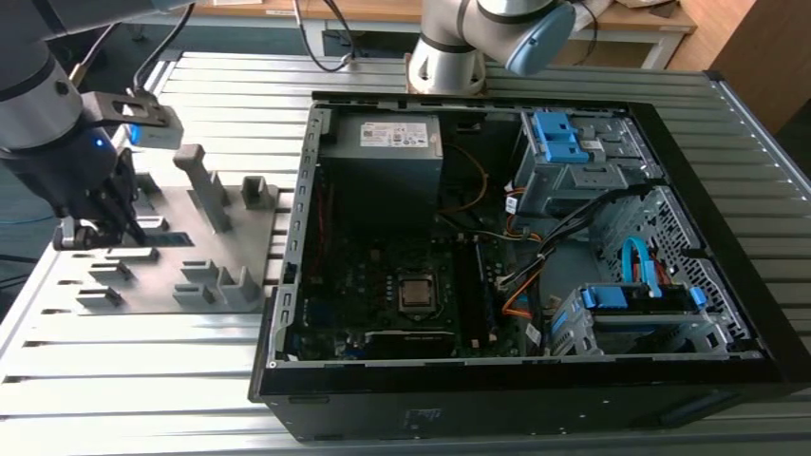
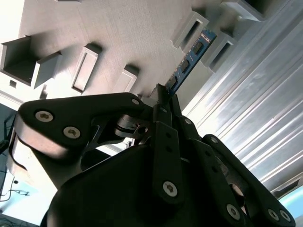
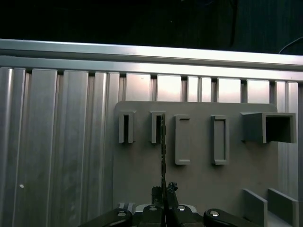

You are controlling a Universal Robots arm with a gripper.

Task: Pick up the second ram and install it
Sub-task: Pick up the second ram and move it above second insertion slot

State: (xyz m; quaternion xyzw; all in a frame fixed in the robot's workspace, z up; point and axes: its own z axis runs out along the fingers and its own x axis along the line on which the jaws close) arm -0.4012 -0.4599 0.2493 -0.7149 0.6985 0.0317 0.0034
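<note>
My gripper point(image 2: 163, 97) pinches narrow on the second ram point(image 2: 190, 56), held edge-on so it lines up with its slot point(image 3: 156, 127) near the holder plate point(image 2: 118, 33) edge.

Setting was a robotics lab bench: slotted aluminium table point(image 1: 127, 380), open computer case point(image 1: 507, 404) centre in the exterior view, grey fixture plate point(image 1: 152, 285) at its 9 o'clock, robot arm base point(image 1: 446, 62) at 12 o'clock.
</note>
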